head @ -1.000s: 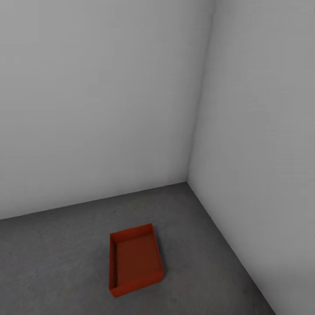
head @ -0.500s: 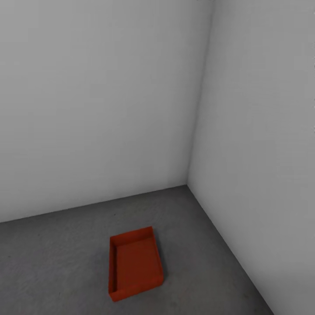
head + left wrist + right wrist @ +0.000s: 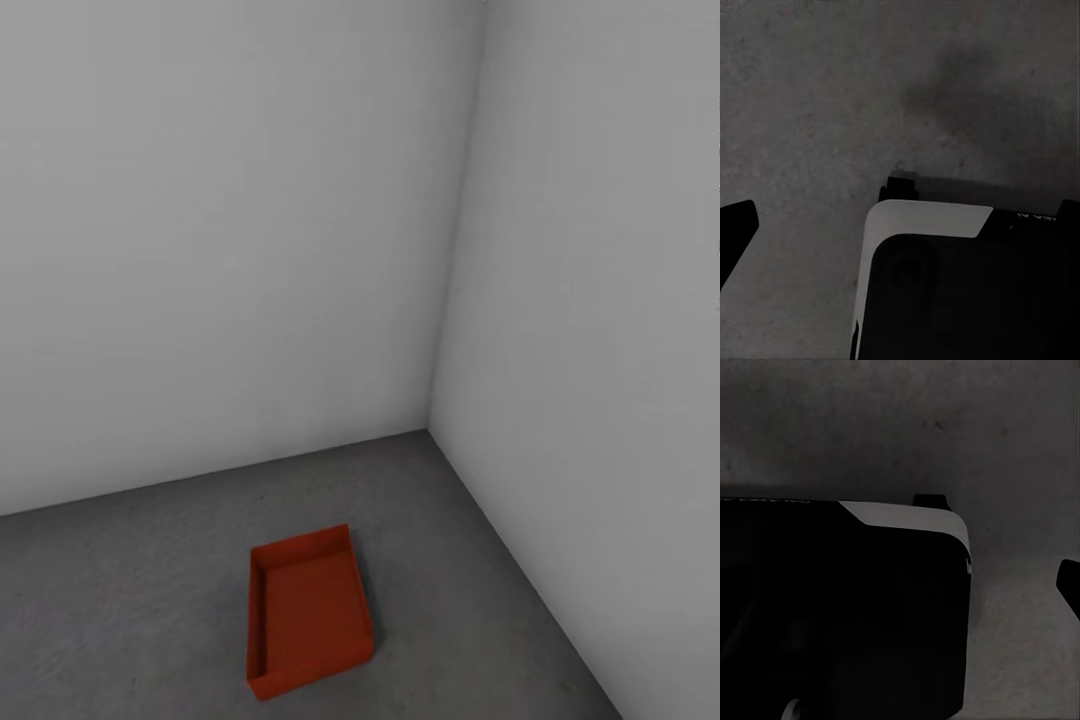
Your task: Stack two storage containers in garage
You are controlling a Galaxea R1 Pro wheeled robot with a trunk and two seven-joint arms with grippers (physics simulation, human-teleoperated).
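One orange-red storage container point(image 3: 308, 612) lies open-topped and empty on the garage's rough grey concrete floor point(image 3: 120, 600), a short way out from the corner of two white walls. Nothing is stacked on it. In the left wrist view my left gripper point(image 3: 902, 217) hangs over the floor with one black fingertip point(image 3: 736, 225) at the picture's edge and nothing between the fingers. In the right wrist view my right gripper point(image 3: 900, 581) hangs the same way, one dark fingertip point(image 3: 1069, 582) at the edge. Both stand open and hold nothing.
Plain white walls point(image 3: 220, 250) meet at a corner point(image 3: 430, 430) beyond the container; the right-hand wall point(image 3: 600, 380) runs close beside it. My black base with its white edge point(image 3: 930, 217) shows under both wrists, also point(image 3: 907, 517).
The whole head view has shifted slightly, so walls, floor and container sit a little lower in the picture. The container itself has not moved on the floor.
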